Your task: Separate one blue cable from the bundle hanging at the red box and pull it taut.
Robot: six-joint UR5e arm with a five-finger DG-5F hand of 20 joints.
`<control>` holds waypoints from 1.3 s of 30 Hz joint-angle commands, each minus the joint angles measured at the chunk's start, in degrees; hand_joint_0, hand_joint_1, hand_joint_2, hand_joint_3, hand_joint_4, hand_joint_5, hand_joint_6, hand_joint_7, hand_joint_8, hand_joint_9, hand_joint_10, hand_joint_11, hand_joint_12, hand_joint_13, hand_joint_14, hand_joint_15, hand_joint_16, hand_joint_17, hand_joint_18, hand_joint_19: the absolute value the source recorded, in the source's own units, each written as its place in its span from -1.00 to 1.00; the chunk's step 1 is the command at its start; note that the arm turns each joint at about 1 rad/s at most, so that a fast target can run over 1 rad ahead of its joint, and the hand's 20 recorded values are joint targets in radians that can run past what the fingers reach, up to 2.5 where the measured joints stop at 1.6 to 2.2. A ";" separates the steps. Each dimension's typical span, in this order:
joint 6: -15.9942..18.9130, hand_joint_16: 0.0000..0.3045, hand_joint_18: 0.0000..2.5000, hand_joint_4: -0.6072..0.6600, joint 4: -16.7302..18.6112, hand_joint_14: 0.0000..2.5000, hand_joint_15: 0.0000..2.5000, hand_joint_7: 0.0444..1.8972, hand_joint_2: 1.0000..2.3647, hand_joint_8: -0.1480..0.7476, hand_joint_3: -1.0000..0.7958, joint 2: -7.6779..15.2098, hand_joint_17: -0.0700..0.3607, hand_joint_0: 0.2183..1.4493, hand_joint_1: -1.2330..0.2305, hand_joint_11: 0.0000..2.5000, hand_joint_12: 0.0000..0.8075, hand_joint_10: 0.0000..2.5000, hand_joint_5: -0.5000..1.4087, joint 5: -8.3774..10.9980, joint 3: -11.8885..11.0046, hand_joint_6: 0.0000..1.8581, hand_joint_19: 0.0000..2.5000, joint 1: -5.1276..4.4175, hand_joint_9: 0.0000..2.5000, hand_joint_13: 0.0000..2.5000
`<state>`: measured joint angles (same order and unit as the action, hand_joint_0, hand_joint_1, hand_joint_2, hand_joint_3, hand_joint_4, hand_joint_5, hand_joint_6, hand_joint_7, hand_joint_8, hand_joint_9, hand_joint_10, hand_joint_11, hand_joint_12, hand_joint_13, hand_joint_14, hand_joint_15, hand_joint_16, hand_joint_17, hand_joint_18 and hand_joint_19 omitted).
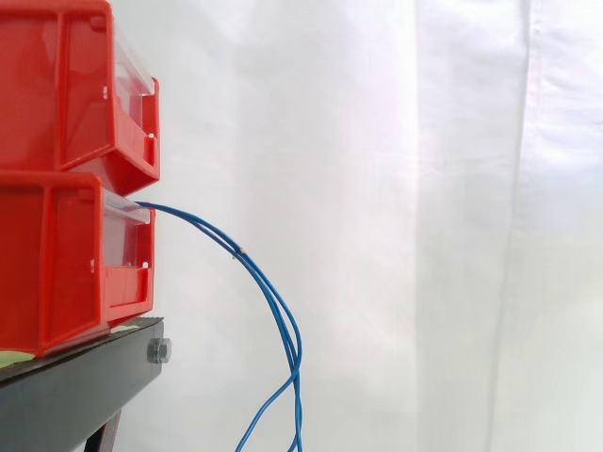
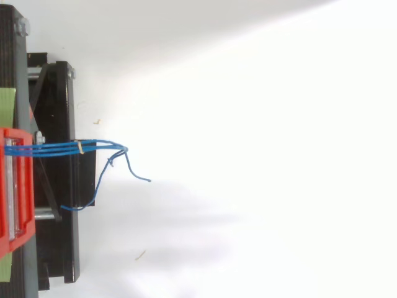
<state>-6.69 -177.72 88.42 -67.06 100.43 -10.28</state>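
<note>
A bundle of thin blue cables comes out of the lower red box at its clear front lip and arcs down to the right, hanging past the bottom edge of the side view. A small pale tie binds the blue cables a short way out from the lower red box. Beyond the tie the strands part: one loose end curls to the right, another trails down over the black stand.
A second red box is stacked on the lower one. Both rest on a black stand with a bolt at its corner. A white curtain hangs behind, and the white floor spreads to the right.
</note>
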 commanded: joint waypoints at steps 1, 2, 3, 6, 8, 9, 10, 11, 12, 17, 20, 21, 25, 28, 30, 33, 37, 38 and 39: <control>-0.08 -0.50 -0.78 0.16 0.00 -1.00 -0.88 -0.13 -1.00 -0.16 -0.44 0.00 0.13 -0.57 0.29 -0.80 0.00 -0.99 -0.75 0.00 0.03 -0.46 -0.90 0.00 -0.90 -0.79; 0.01 -0.50 -0.78 0.16 0.00 -1.00 -0.88 -0.13 -1.00 -0.15 -0.44 0.00 0.13 -0.57 0.29 -0.81 0.00 -0.99 -0.75 0.00 0.03 -0.46 -0.90 0.00 -0.90 -0.79; 0.01 -0.50 -0.77 0.17 0.00 -1.00 -0.88 -0.13 -1.00 -0.15 -0.44 0.00 0.12 -0.57 0.29 -0.80 0.00 -0.99 -0.75 0.00 -0.06 -0.46 -0.90 0.00 -0.90 -0.79; -0.08 -0.50 -0.76 0.18 0.00 -1.00 -0.88 -0.13 -1.00 -0.14 -0.44 0.00 0.12 -0.57 0.27 -0.80 -0.01 -0.99 -0.75 0.00 0.03 -0.46 -0.90 0.00 -0.88 -0.78; 0.01 -0.50 -0.76 0.18 0.00 -1.00 -0.88 -0.13 -1.00 -0.14 -0.44 0.00 0.11 -0.56 0.26 -0.80 -0.01 -0.99 -0.75 0.00 0.03 -0.46 -0.90 0.00 -0.88 -0.78; 0.01 -0.51 -0.76 0.18 0.00 -0.99 -0.89 -0.13 -1.00 -0.15 -0.44 0.00 0.11 -0.56 0.25 -0.80 -0.01 -0.99 -0.75 0.00 0.03 -0.46 -0.90 0.00 -0.87 -0.78; 0.01 -0.51 -0.76 0.18 0.00 -1.00 -0.89 -0.13 -1.00 -0.15 -0.44 0.00 0.11 -0.56 0.25 -0.80 -0.01 -0.99 -0.75 0.00 0.03 -0.46 -0.90 0.00 -0.87 -0.78; 0.01 -0.51 -0.76 0.18 0.00 -0.99 -0.89 -0.12 -1.00 -0.15 -0.44 0.00 0.11 -0.56 0.25 -0.80 -0.02 -0.99 -0.75 0.09 0.03 -0.46 -0.91 0.00 -0.87 -0.78; 0.01 -0.51 -0.76 0.18 -0.17 -1.00 -0.89 -0.12 -1.00 -0.15 -0.44 0.00 0.10 -0.56 0.24 -0.80 -0.02 -0.99 -0.75 -0.18 -0.06 -0.46 -0.91 0.00 -0.86 -0.77; -0.08 -0.52 -0.75 0.18 -1.23 -1.00 -0.89 -0.13 -1.00 -0.15 -0.44 0.00 0.09 -0.55 0.21 -0.79 -0.02 -0.99 -0.75 -0.44 0.03 -0.46 -0.91 -0.09 -0.86 -0.77; -0.35 -0.53 -0.75 0.17 -1.05 -1.00 -0.90 -0.13 -1.00 -0.16 -0.44 0.00 0.08 -0.54 0.18 -0.79 -0.03 -0.99 -0.75 -0.26 0.03 -0.46 -0.91 -0.26 -0.85 -0.77; -0.35 -0.53 -0.75 0.17 -0.88 -1.00 -0.90 -0.13 -1.00 -0.16 -0.44 0.00 0.07 -0.54 0.17 -0.79 -0.04 -0.99 -0.75 -0.26 0.03 -0.46 -0.91 -0.17 -0.85 -0.77; 0.18 -0.55 -0.75 0.16 3.43 -1.00 -0.90 -0.13 -1.00 -0.16 -0.44 0.26 0.04 -0.54 0.17 -0.79 -0.05 -0.99 -0.76 -0.18 -0.06 -0.46 -0.92 -0.17 -0.85 -0.77; 0.09 -0.55 -0.75 0.16 5.10 -1.00 -0.90 -0.13 -1.00 -0.17 -0.44 1.49 0.03 -0.53 0.16 -0.79 -0.06 -0.99 -0.76 0.26 0.03 -0.46 -0.92 -0.17 -0.84 -0.76; 0.27 -0.56 -0.75 0.16 5.27 -1.00 -0.91 -0.13 -1.00 -0.17 -0.44 2.81 0.03 -0.53 0.16 -0.79 -0.07 -0.99 -0.76 0.18 -0.06 -0.46 -0.92 -0.17 -0.84 -0.76; 0.45 -0.59 -0.73 0.16 6.07 -1.00 -0.91 -0.13 -1.00 -0.18 -0.44 5.62 -0.02 -0.51 0.09 -0.78 -0.09 -0.99 -0.76 0.09 -0.06 -0.46 -0.93 -0.26 -0.83 -0.75; 1.59 -0.62 -0.71 0.16 9.14 -1.00 -0.91 -0.14 -1.00 -0.19 -0.44 9.49 -0.07 -0.50 0.00 -0.78 -0.11 -0.99 -0.76 0.26 -0.15 -0.46 -0.94 -0.26 -0.81 -0.73; 1.68 -0.63 -0.71 0.17 9.67 -1.00 -0.91 -0.14 -1.00 -0.19 -0.44 10.10 -0.08 -0.50 -0.02 -0.78 -0.11 -0.99 -0.76 0.26 -0.15 -0.46 -0.95 -0.26 -0.81 -0.72; 1.76 -0.64 -0.70 0.17 11.60 -1.00 -0.91 -0.13 -1.00 -0.19 -0.44 11.86 -0.10 -0.49 -0.09 -0.78 -0.12 -0.99 -0.76 0.44 -0.32 -0.46 -0.96 -0.26 -0.81 -0.71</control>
<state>-5.54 -169.78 96.33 -66.86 100.31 -10.53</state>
